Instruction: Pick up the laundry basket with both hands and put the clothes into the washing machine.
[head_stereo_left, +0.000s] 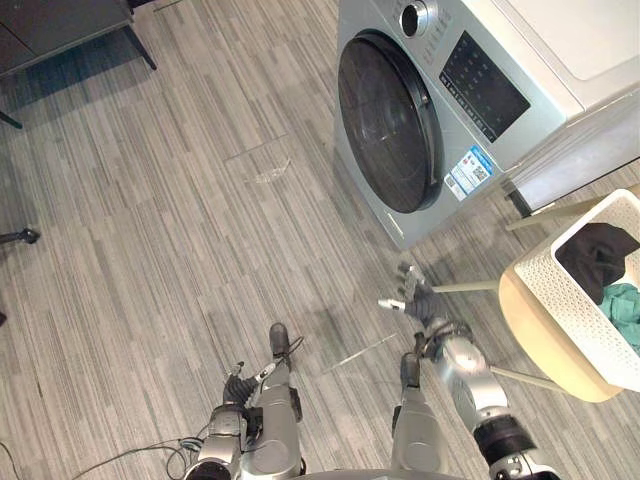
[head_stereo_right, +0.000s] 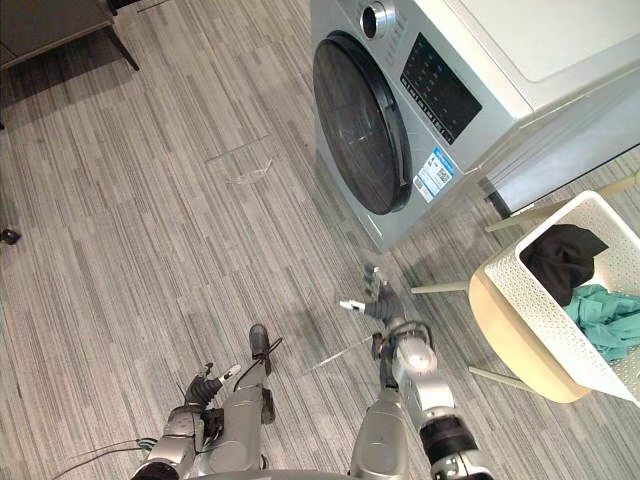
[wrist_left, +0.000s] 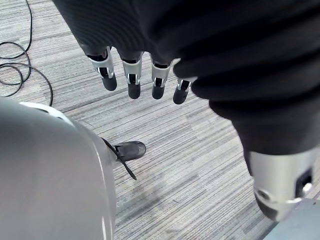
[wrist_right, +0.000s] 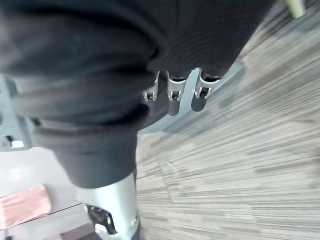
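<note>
- The white laundry basket (head_stereo_left: 565, 305) is seen on the robot's right side, set on a pale wooden stool (head_stereo_left: 535, 340).
- A black cloth (head_stereo_left: 597, 255) and a green cloth (head_stereo_left: 622, 305) are seen inside the basket, touching each other.
- The basket is not held by either hand.
- The silver washing machine (head_stereo_left: 500, 50) is seen ahead, near the stool, on the grey wooden floor (head_stereo_left: 150, 200).
- Its round dark door (head_stereo_left: 388, 122) is shut.
- The right hand (head_stereo_left: 418, 298) is held out over the floor, between the washing machine and the stool.
- Its fingers (wrist_right: 173, 97) are held loose and nearly straight, and nothing is gripped by them.
- The right hand is kept apart from the basket and from the door.
- The left hand (wrist_left: 132, 75) is held low, close to the robot, well apart from the basket.
- Its fingers (wrist_left: 157, 82) are held straight over the floor, and nothing is held in them.
- A dark piece of furniture (head_stereo_left: 60, 25) is seen far off on the left.
</note>
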